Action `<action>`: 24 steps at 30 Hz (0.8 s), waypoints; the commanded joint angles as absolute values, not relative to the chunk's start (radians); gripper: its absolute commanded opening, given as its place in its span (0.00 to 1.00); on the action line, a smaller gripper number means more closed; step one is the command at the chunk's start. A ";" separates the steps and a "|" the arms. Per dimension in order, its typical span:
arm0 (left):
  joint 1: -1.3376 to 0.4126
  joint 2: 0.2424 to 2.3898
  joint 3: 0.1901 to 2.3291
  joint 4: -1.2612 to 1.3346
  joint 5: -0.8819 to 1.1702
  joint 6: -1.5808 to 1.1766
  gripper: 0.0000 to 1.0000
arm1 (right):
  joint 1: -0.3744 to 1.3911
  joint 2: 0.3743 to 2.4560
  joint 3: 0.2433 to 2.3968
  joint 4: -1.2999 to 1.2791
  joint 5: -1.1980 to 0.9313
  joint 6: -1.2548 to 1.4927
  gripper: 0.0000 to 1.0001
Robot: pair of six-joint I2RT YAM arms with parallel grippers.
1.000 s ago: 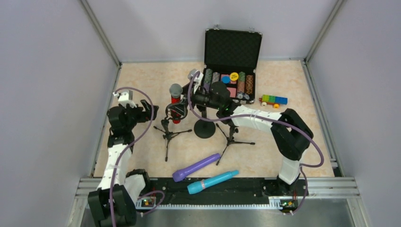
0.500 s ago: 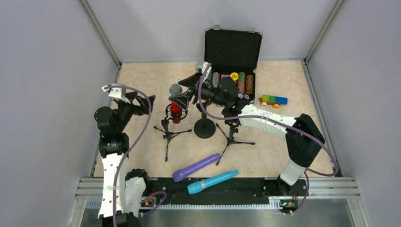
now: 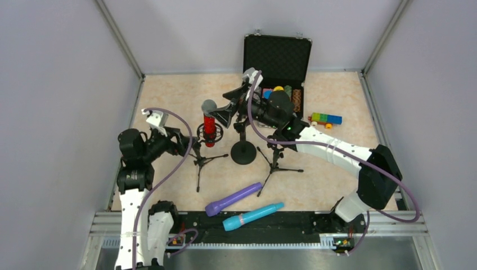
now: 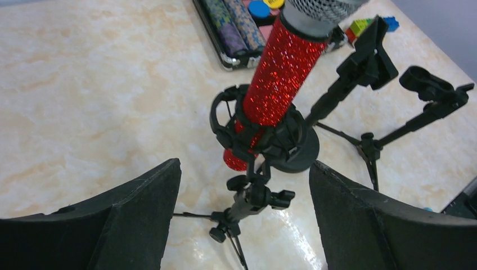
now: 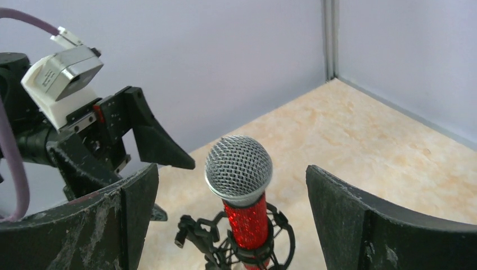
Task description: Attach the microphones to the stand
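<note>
text readable: none | red microphone (image 4: pixel 279 70), 12 o'clock in my left wrist view: glitter only, no lettering I can make out | yellow chip (image 4: pixel 274 3) in case (image 3: pixel 275 56), 12 o'clock on the table: any print too small to read

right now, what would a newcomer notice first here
A glittery red mic stands clipped in a tripod stand mid-table, the left gripper and right gripper, both open, flanking it. A purple mic and turquoise mic lie loose near the front edge; an open chip case sits at the back.
</note>
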State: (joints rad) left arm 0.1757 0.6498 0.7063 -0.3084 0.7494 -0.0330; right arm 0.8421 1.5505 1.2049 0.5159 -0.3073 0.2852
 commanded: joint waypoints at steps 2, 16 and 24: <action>0.125 0.653 0.754 -0.458 0.758 0.062 0.87 | 0.837 1.495 1.231 0.366 -0.166 0.308 0.99; -0.213 0.765 0.770 -0.488 0.284 0.004 0.83 | 0.775 1.443 1.178 0.321 -0.151 0.365 0.99; -0.258 0.780 0.731 -0.406 0.202 0.024 0.68 | 0.761 1.437 1.167 0.319 -0.150 0.361 0.99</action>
